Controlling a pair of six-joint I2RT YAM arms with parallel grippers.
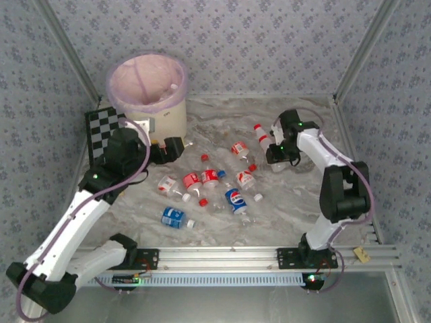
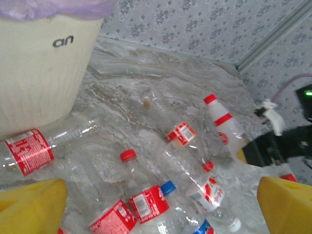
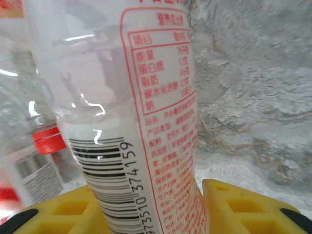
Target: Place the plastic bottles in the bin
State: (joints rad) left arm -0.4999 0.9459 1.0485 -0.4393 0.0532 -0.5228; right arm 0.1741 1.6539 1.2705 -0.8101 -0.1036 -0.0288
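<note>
White bottle gripped by right end effector; left end effector agape over marbled table, floral-papered walls.

Left arm: white links, black joints, a green light on one joint.
Right arm: same white and black, also green-lit.
Cables: pale purple, looped along each arm.
Left tool: yellow fingers.
Right tool: yellow fingers, square pockets, black corners.
Bases: black blocks.

Left claw wide, right claw narrow
</note>
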